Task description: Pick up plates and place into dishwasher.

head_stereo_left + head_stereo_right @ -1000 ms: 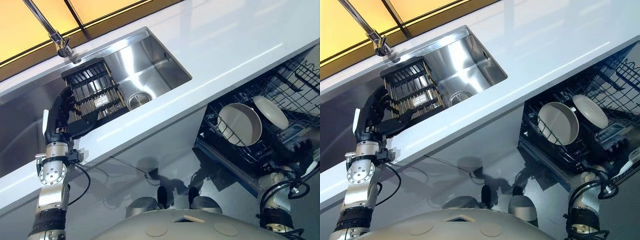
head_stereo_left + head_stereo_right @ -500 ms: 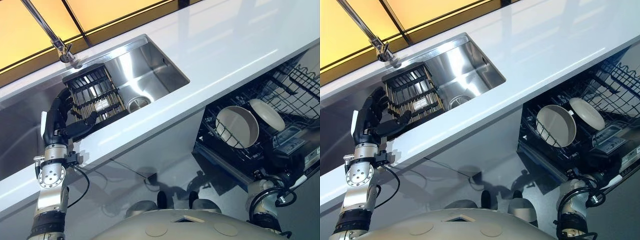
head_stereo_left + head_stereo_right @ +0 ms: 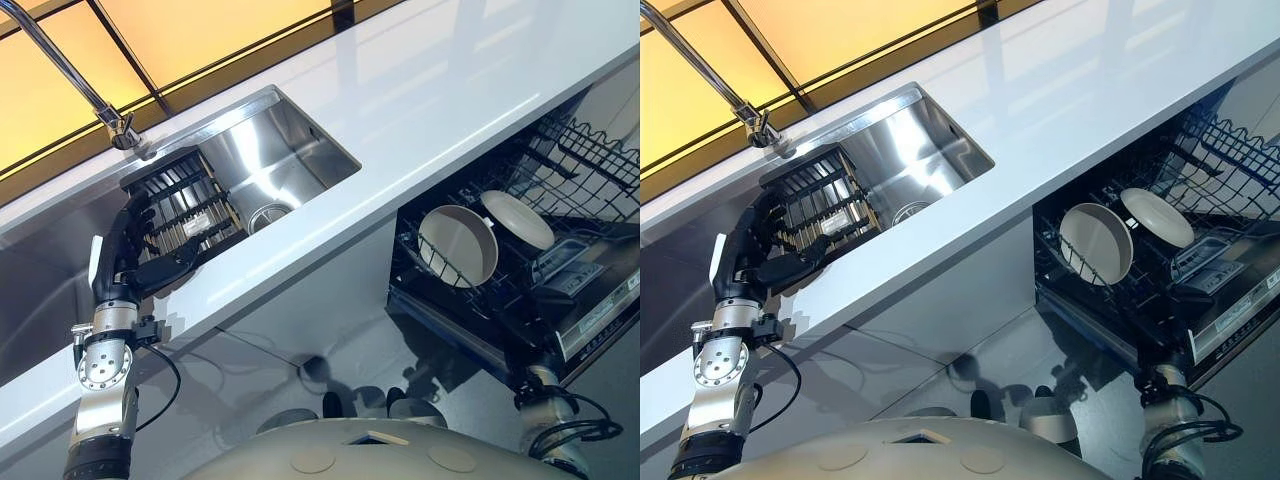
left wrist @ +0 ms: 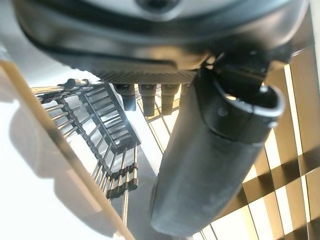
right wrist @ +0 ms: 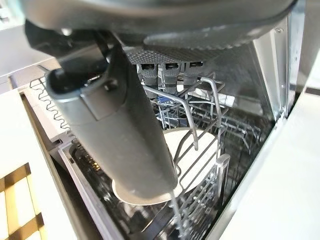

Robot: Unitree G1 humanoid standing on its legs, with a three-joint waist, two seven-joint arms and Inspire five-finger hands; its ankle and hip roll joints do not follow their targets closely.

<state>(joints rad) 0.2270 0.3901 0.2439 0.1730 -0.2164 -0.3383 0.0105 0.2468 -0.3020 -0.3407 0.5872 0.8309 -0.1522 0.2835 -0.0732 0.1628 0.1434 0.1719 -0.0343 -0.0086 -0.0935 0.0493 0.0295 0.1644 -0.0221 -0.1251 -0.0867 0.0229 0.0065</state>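
Two plates (image 3: 457, 243) stand upright in the open dishwasher's rack (image 3: 560, 170); left hand (image 3: 128, 250), fingers relaxed and holding nothing, is at the sink's drying rack (image 3: 185, 200); right hand (image 5: 120, 130) likewise unclenched.

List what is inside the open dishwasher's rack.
Two pale plates stand on edge in the dishwasher rack: a larger plate and a smaller plate behind it. Wire tines cover their lower edges; the deeper part of the rack is too dark to read.
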